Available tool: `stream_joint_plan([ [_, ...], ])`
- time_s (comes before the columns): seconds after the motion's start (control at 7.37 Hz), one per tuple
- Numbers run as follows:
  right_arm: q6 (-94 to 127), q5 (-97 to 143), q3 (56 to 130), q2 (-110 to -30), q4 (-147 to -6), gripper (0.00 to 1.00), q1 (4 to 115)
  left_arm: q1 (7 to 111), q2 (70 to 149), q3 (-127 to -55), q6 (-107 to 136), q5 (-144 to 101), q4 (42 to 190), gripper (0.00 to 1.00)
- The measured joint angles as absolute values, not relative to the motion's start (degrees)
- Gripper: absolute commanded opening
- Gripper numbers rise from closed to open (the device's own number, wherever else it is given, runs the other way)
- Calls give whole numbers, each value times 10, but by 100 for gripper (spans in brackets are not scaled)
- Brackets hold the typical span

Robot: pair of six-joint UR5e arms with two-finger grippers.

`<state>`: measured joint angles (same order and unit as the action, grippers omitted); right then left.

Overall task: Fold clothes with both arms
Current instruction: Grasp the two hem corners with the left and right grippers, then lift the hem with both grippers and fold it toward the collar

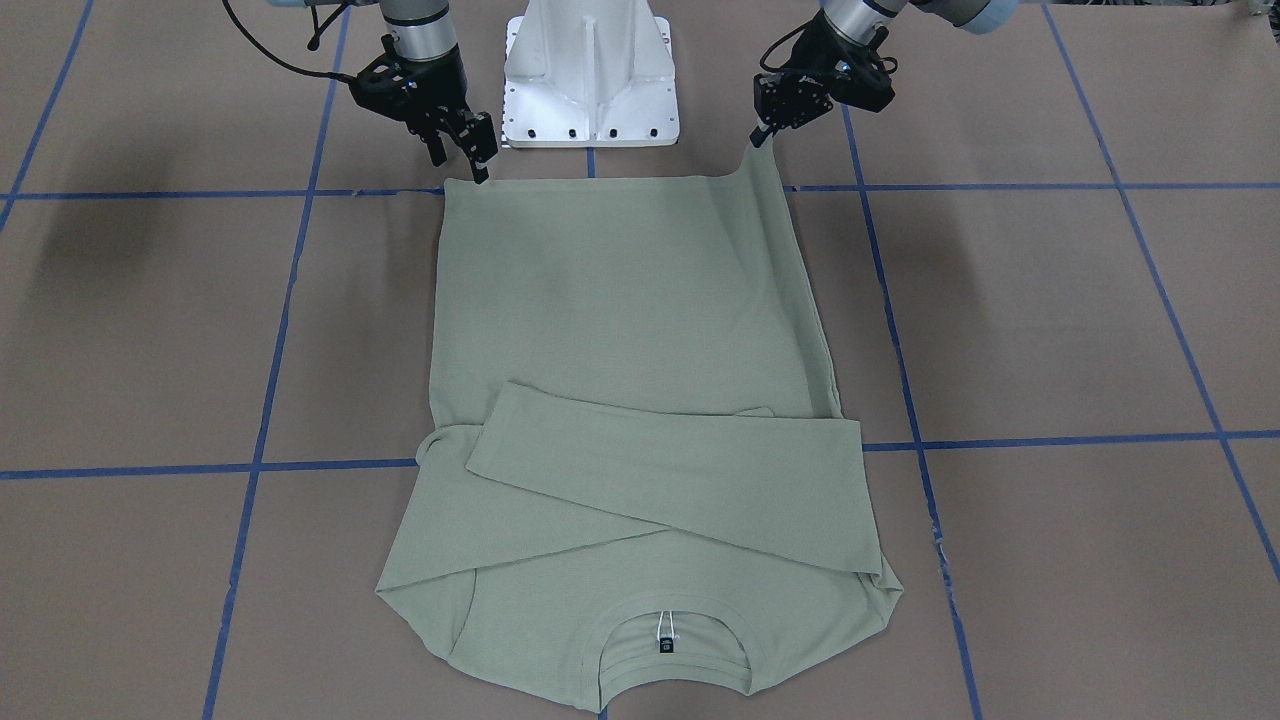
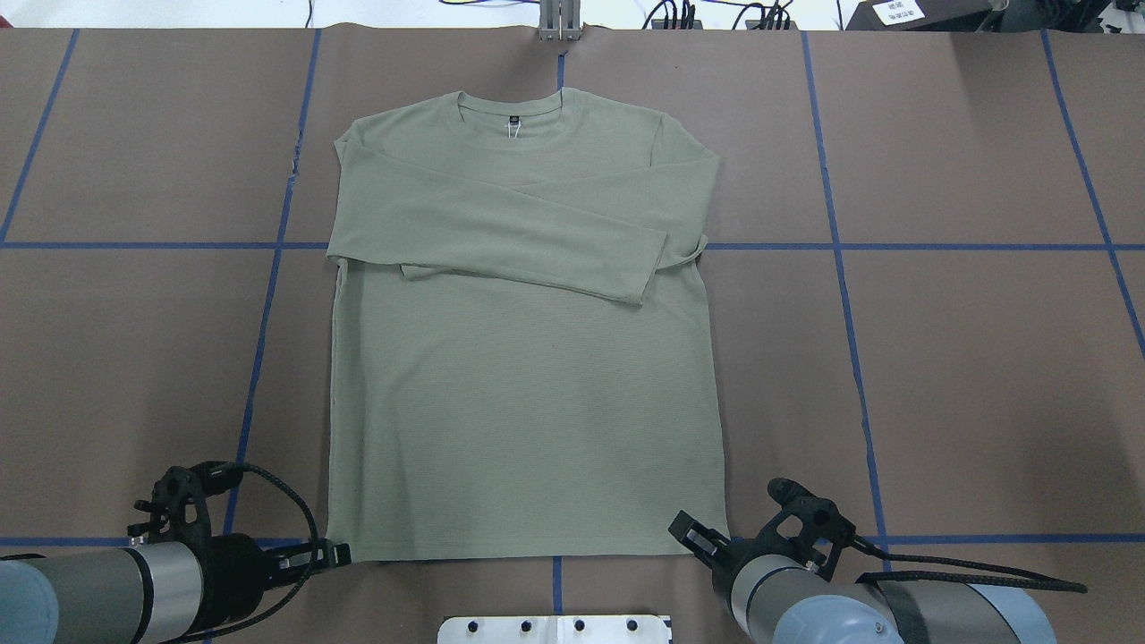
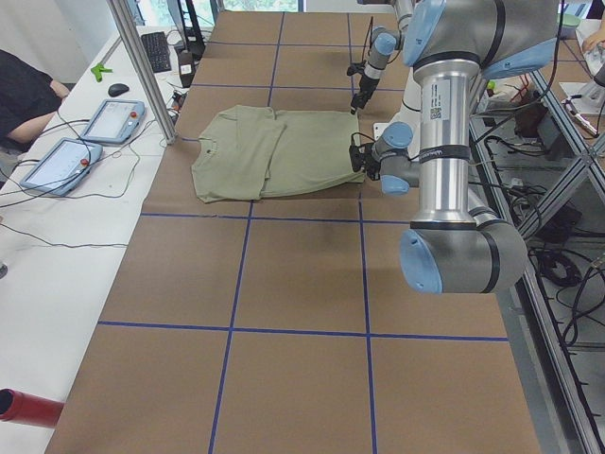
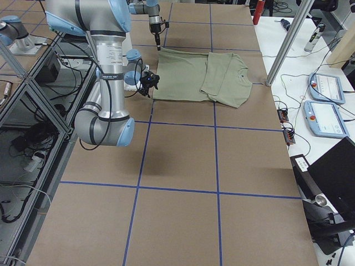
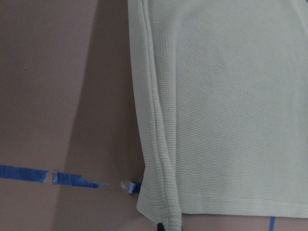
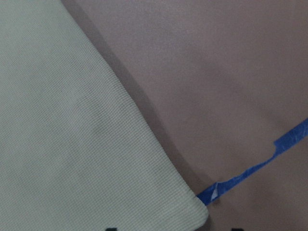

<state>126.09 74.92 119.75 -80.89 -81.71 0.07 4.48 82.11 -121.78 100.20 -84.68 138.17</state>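
**Bright, Even Light, Soft Shadows**

Diffuse overhead light; in the front view broad, faint shadows smudge the table [image 1: 120, 240] at 10 and 2 o'clock. Wrist views are paler and slightly soft, a dim band edging the shirt [image 5: 226, 106].

I see the shirt [image 2: 528, 402] as soft matt cloth, a fine ribbed knit with a stitched hem and a ribbed neck band. The bench [image 2: 984, 376] wears smooth, matt brown paper, lined with blue tape [image 2: 984, 246] that is torn in places. The left arm [image 2: 89, 590] and right arm [image 2: 894, 617] show brushed silver metal tubes, glossy light-blue caps and braided black cables [image 2: 273, 474]. Their jaws look matt black. The pedestal [image 1: 590, 70] is white painted metal, faintly glossy.
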Motion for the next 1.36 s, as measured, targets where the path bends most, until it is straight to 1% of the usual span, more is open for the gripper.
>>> stream_joint_plan([
  [0.14,1257,745,1191,-809,-817,83,2,45,821,-1218,1002,-847,1382,0],
  [0.41,1252,742,1185,-808,-817,70,4,45,822,-1219,1002,-847,1382,0],
  [0.54,1251,741,1184,-807,-817,60,4,45,821,-1220,1002,-847,1382,0],
  [0.68,1251,738,1183,-805,-817,53,4,45,821,-1221,1002,-847,1382,0],
  [0.95,1251,734,1180,-803,-818,52,5,45,821,-1222,1002,-847,1382,0],
  [1.09,1251,733,1179,-803,-818,35,7,45,821,-1222,1002,-846,1382,0],
  [1.22,1251,732,1179,-802,-818,9,8,45,821,-1222,1002,-846,1382,0],
  [1.36,1251,732,1179,-801,-818,0,9,45,821,-1222,1002,-846,1382,0],
])
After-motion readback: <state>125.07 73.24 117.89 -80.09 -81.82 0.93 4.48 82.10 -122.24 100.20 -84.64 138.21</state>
